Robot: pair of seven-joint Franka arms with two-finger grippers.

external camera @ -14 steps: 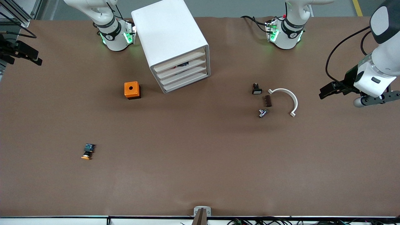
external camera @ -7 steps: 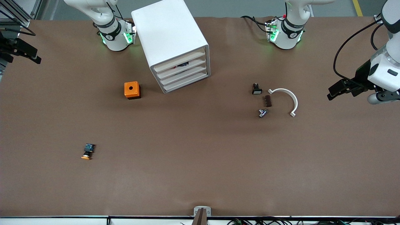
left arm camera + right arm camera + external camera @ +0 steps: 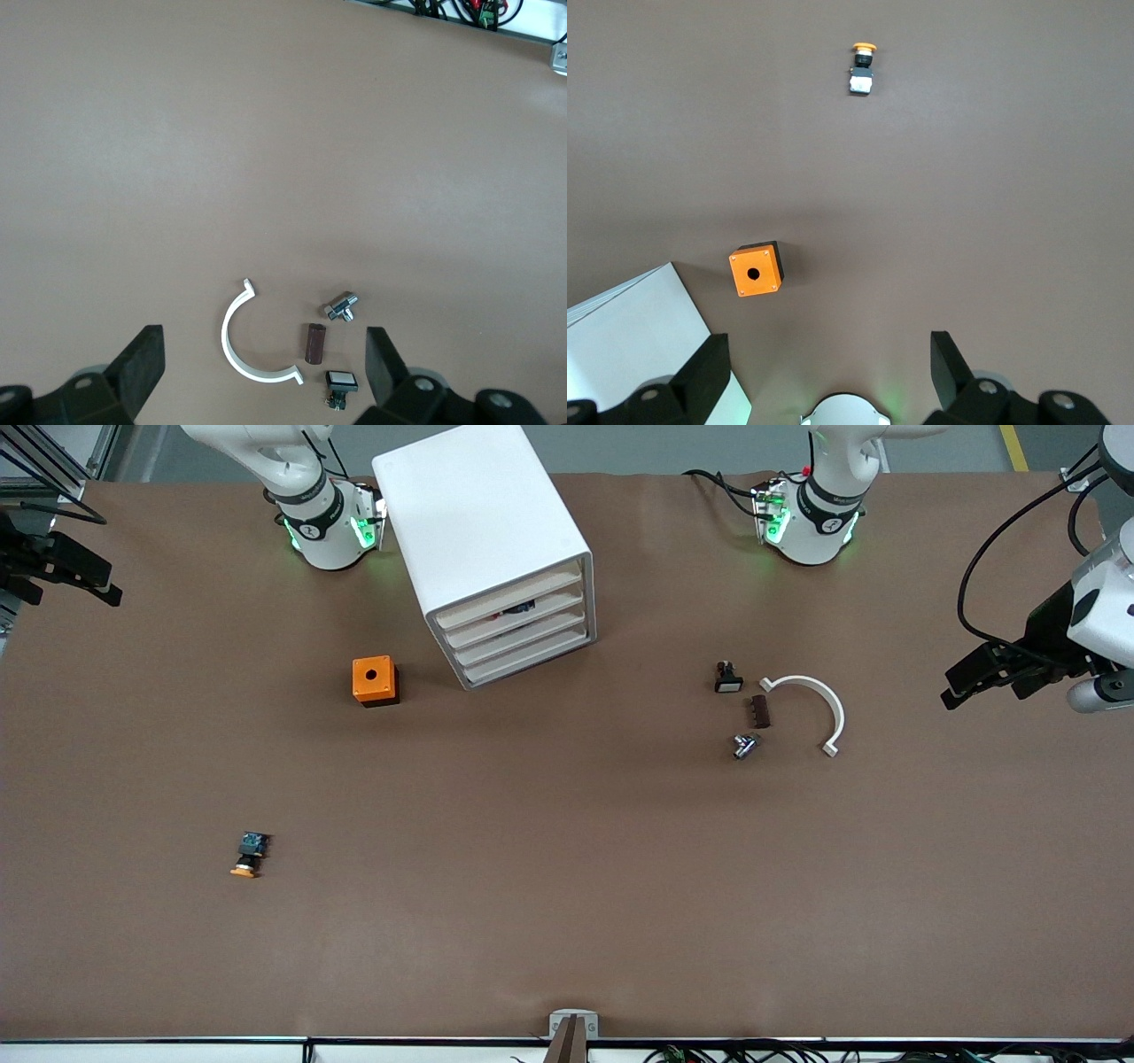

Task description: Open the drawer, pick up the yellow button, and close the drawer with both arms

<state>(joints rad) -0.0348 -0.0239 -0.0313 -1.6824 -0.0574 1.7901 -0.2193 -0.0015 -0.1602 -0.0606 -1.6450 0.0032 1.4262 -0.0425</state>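
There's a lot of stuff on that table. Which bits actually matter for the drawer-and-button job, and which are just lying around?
Part of the job:
- the white cabinet with its four drawers, all shut
- the button, lying out on the table
- the orange box with the hole for the button
- the left gripper and right gripper, both open

Just lying about:
- white curved piece
- brown block
- black-and-white part
- metal part

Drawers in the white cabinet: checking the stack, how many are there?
4 shallow white plastic drawers, stacked one above another in the white rounded box cabinet, all pushed in, facing the front camera.
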